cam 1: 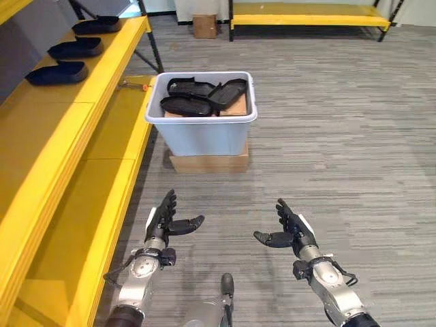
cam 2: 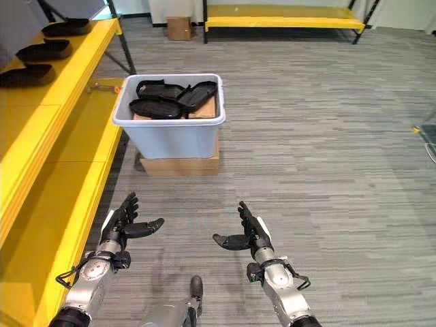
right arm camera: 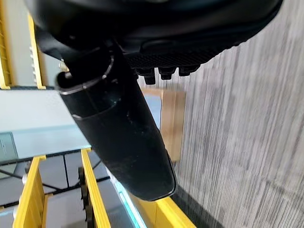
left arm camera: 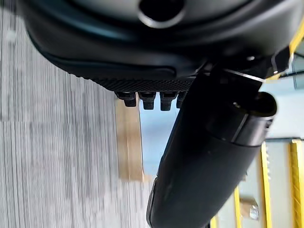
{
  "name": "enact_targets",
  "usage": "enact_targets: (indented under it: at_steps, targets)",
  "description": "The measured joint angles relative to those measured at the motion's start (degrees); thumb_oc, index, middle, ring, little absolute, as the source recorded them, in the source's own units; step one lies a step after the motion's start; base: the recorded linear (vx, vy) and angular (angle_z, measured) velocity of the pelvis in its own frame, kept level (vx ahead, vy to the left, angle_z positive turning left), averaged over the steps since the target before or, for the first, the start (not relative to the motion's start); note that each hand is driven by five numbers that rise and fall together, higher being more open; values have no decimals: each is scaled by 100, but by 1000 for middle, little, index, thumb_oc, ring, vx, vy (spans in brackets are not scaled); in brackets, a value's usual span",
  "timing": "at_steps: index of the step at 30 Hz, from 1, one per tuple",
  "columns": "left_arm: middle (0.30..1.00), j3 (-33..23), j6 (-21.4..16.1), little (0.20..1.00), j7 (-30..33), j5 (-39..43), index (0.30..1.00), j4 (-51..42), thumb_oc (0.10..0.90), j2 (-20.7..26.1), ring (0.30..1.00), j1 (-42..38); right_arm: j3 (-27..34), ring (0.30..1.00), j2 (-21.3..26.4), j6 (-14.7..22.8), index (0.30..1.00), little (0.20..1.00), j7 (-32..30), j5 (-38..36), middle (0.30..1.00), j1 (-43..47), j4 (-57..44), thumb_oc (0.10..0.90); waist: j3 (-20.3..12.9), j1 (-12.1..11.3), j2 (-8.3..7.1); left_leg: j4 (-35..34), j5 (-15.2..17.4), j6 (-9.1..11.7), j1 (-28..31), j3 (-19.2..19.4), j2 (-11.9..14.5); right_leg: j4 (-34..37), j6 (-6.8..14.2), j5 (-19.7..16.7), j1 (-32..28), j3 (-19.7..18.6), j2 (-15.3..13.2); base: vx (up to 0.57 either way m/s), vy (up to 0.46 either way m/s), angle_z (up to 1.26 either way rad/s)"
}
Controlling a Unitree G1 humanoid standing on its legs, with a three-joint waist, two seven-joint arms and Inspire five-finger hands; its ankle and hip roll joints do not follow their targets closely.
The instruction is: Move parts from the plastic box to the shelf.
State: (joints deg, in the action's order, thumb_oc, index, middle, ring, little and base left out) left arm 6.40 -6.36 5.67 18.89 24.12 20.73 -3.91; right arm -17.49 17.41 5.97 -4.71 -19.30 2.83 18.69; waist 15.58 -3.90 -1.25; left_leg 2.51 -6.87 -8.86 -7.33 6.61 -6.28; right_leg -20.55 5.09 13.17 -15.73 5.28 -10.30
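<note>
While the black parts lie heaped inside the pale plastic box, which sits on a flat cardboard carton on the grey carpet, I see three more parts lined up on the middle level of the yellow shelf just beside the box. My left hand and right hand hover low over the carpet, well short of the box, both with fingers straight and released, holding nothing.
</note>
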Motion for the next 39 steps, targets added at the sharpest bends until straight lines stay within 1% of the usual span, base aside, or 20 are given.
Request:
enact_targets:
  at_steps: [4, 6, 7, 10, 12, 13, 15, 16, 17, 18, 21, 23, 26, 27, 28, 29, 32, 35, 38, 39]
  targets:
    - [1000, 33, 191, 1000, -9, 2, 1000, 63, 900, 41, 1000, 123, -32, 1000, -83, 4, 1000, 1000, -177, 2, 1000, 96, 2, 900, 0, -93, 9, 167, 200, -3, 27, 30, -33, -1075, -8, -346, 509, 68, -129, 165, 238, 2]
    - [1000, 48, 230, 1000, -6, 2, 1000, 62, 900, 40, 1000, 136, -35, 1000, -92, 4, 1000, 1000, -241, 4, 1000, 113, 3, 900, -3, -106, 14, 220, 386, -82, 54, 22, -93, -1729, -17, -801, 908, 20, -178, 135, 198, 4]
    - [1000, 67, 230, 1000, 14, 4, 1000, 56, 900, 58, 1000, 137, -36, 1000, -95, 11, 1000, 1000, -294, 5, 1000, 130, -2, 900, -3, -42, 72, 163, 360, -174, 82, -32, -83, -2494, -8, -989, 1420, -109, -169, 106, 90, 2]
    - [1000, 74, 229, 1000, 36, 20, 1000, 31, 900, 70, 1000, 136, -36, 1000, -78, 3, 1000, 1000, -343, 8, 1000, 106, -4, 900, 52, 112, 198, -80, 308, -128, 336, -148, -65, -2905, -5, -156, 2377, -284, 195, 170, 19, 15]
    - [1000, 66, 225, 1000, -4, 103, 1000, -21, 900, 74, 1000, 209, -25, 1000, -50, -7, 1000, 1000, -326, 7, 1000, 63, -5, 900, 65, 224, 232, -192, 368, -27, 625, -134, -69, -2373, -34, 20, 2841, -99, 396, 286, -26, 3]
    - [1000, 59, 227, 1000, -87, 291, 1000, -52, 900, 79, 1000, 296, -20, 1000, 27, -5, 1000, 1000, -254, 6, 1000, 38, -36, 900, 72, 241, 300, -352, 366, -22, 859, -87, -54, -1394, -6, -37, 2962, 126, 535, 365, -38, -13]
    - [1000, 67, 236, 1000, -137, 346, 1000, -46, 900, -3, 1000, 343, 31, 1000, 165, -2, 1000, 1000, -106, 6, 1000, -48, -49, 900, 73, 343, 314, -514, 534, 109, 1094, -86, -131, -182, -11, -419, 3287, 367, 755, 457, -59, -7]
    - [1000, 77, 240, 1000, -143, 344, 1000, -39, 900, -38, 1000, 371, 35, 1000, 190, -4, 1000, 1000, -58, 6, 1000, -101, -43, 900, 72, 397, 303, -571, 656, 281, 1195, -73, -148, 413, 35, -657, 3317, 491, 823, 352, -53, 30]
    - [1000, 82, 247, 1000, -138, 340, 1000, -44, 900, -86, 1000, 377, 79, 1000, 178, 2, 1000, 1000, -4, 7, 1000, -219, -46, 900, 96, 537, 187, -464, 725, 366, 1231, -96, -249, 1116, 254, -996, 3300, 546, 797, 230, -37, 51]
    - [1000, 131, 256, 1000, -143, 340, 1000, -50, 900, -100, 1000, 382, 146, 1000, 165, -12, 1000, 1000, 47, 8, 1000, -322, -21, 900, 104, 652, 94, -482, 670, 116, 1377, -86, -354, 1453, 228, -1253, 3345, 561, 768, 295, -48, 44]
    - [1000, 199, 256, 1000, -137, 334, 1000, -54, 900, -185, 1000, 550, 181, 1000, 142, -41, 1000, 1000, 71, 12, 1000, -428, -3, 900, 94, 706, 39, -484, 897, 13, 1617, -140, -501, 1831, 109, -1615, 3445, 481, 783, 464, -91, 6]
    - [1000, 375, 256, 1000, -228, 305, 1000, -54, 900, -197, 1000, 548, 268, 1000, 123, -48, 1000, 1000, 37, 16, 1000, -522, 0, 900, 89, 849, 42, -459, 994, -98, 1768, -426, -587, 1977, 1, -1775, 3307, 233, 849, 422, -117, 44]
    - [1000, 565, 232, 1000, -384, 269, 1000, -71, 900, -195, 1000, 412, 271, 1000, 131, -30, 1000, 1000, -114, 12, 1000, -476, 0, 900, 28, 1015, 66, -494, 1092, -51, 1903, -843, -570, 1814, -188, -1916, 3156, -11, 1021, 464, -122, 80]
    - [1000, 628, 220, 1000, -384, 269, 1000, -93, 900, -196, 1000, 402, 269, 1000, 130, -27, 1000, 1000, -156, 11, 1000, -436, 2, 900, 25, 982, 71, -495, 1153, 9, 1974, -870, -567, 1749, -321, -2008, 3111, -22, 1077, 421, -106, 41]
    - [1000, 703, 218, 1000, -379, 276, 1000, -112, 900, -195, 1000, 411, 270, 1000, 144, -10, 1000, 1000, -175, 11, 1000, -399, 2, 900, 12, 985, 95, -487, 1245, 99, 2090, -941, -573, 1690, -585, -2347, 3032, -35, 1104, 423, -114, 27]
    - [1000, 749, 220, 1000, -375, 278, 1000, -114, 900, -220, 1000, 431, 267, 1000, 166, -4, 1000, 1000, -182, 11, 1000, -356, 4, 900, -3, 961, 188, -460, 1349, 210, 2192, -1006, -530, 1460, -998, -2480, 2996, -19, 1126, 366, -108, 14]
    - [1000, 743, 220, 1000, -345, 280, 1000, -193, 900, -228, 1000, 399, 254, 1000, 212, 9, 1000, 1000, -190, 7, 1000, -210, -2, 900, -13, 965, 277, 276, 1548, 487, 2140, -1042, -374, 1058, -1094, -1934, 2819, -19, 1250, 385, -136, -3]
    - [1000, 754, 215, 1000, -348, 282, 1000, -225, 900, -239, 1000, 303, 266, 1000, 374, 25, 1000, 1000, -199, 8, 1000, -223, -20, 900, -53, 1031, 313, 1022, 1698, 615, 2120, -1171, -314, 680, -1017, -1352, 2620, 1, 1300, 336, -131, 16]
    - [1000, 757, 199, 1000, -318, 311, 1000, -231, 900, -328, 1000, 237, 314, 1000, 572, 46, 1000, 1000, -207, 7, 1000, -272, -73, 900, -257, 1195, 569, 2273, 1750, 838, 1613, -1137, -262, 610, -1082, -1042, 2466, 36, 1363, 277, -133, 10]
    - [1000, 758, 196, 1000, -251, 323, 1000, -233, 900, -395, 1000, 133, 381, 1000, 578, 45, 1000, 1000, -201, -11, 1000, -290, -71, 900, -266, 1242, 604, 3286, 1646, 1223, 1069, -873, -226, 620, -1133, -991, 2409, 116, 1306, 228, -140, 25]
